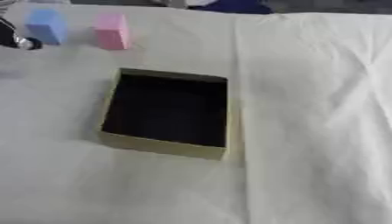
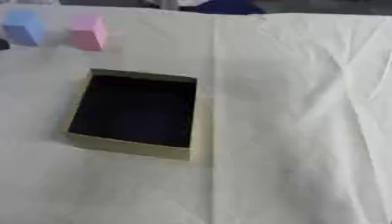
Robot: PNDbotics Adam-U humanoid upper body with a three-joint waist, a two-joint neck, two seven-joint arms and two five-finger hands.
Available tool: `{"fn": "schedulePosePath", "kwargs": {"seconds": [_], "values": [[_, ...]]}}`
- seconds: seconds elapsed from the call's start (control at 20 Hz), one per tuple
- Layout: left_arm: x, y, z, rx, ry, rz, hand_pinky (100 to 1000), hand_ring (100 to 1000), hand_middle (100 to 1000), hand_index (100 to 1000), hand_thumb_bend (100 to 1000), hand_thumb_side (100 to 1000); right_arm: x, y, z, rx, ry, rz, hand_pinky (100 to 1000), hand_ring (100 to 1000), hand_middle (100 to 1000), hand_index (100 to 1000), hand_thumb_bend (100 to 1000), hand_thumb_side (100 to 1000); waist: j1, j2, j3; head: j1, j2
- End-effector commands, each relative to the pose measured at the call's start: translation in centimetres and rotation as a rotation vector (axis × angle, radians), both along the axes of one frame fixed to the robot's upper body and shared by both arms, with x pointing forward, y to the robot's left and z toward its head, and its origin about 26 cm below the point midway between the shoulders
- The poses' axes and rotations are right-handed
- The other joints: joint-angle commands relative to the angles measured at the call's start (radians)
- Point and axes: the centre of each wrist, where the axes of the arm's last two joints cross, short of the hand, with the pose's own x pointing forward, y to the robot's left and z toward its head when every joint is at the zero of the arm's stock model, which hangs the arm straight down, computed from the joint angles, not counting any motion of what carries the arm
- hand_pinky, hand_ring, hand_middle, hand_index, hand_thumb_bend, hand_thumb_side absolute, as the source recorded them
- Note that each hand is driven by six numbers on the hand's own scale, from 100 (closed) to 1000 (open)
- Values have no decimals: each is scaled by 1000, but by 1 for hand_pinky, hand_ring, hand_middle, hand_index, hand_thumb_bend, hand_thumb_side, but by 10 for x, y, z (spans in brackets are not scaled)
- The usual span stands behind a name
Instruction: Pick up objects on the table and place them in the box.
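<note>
A pale yellow open box (image 1: 162, 148) with a dark inside sits on the white cloth, left of the middle; nothing shows inside it. Beyond it at the far left stand a blue block (image 1: 46, 26) and a pink block (image 1: 112, 31), side by side and apart. A small black and silver part of my left hand (image 1: 17, 38) shows at the left edge, just left of the blue block and a little nearer; whether it touches the block I cannot tell, and a fingertip of it is in the picture. My right hand is in neither view.
A white wrinkled cloth (image 1: 306, 131) covers the table, with a fold line running down just right of the box. At the far edge lies something dark blue (image 1: 233, 6).
</note>
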Motion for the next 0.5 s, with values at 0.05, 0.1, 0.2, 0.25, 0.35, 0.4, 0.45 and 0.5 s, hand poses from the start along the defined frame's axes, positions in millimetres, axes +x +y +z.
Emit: {"fn": "schedulePosePath", "kwargs": {"seconds": [0.05,0.1,0.2,0.25,0.35,0.4,0.45,0.5], "values": [[2,2,15,7,-22,16,860,951,934,921,638,161,-1,-4,13,-28,-29,-2,780,856,518,722,228,892,1,-16,2,4,-16],[4,1,15,8,-20,15,860,951,938,921,643,168,-1,-4,13,-28,-29,0,780,856,518,722,228,891,0,-15,2,5,-18],[7,-1,16,9,-16,14,859,951,944,922,654,184,0,-4,14,-28,-28,2,780,856,518,721,230,891,-1,-13,2,7,-22],[8,-2,17,10,-14,15,859,951,946,923,657,193,1,-4,14,-28,-28,4,780,856,517,721,231,891,-1,-12,2,8,-24],[11,-3,17,12,-4,19,859,949,944,923,653,211,2,-5,14,-29,-28,6,780,856,516,721,232,891,-2,-9,2,9,-29],[13,-4,17,12,1,20,859,949,944,924,653,212,2,-5,15,-29,-28,8,780,856,516,721,233,891,-2,-8,2,10,-32],[14,-5,18,13,4,19,859,950,947,925,657,216,3,-5,15,-30,-27,9,780,856,516,721,233,890,-1,-7,2,10,-36],[15,-6,19,15,6,16,858,951,949,926,658,218,3,-5,15,-30,-27,10,780,856,515,721,234,890,-1,-6,3,10,-43]]}}
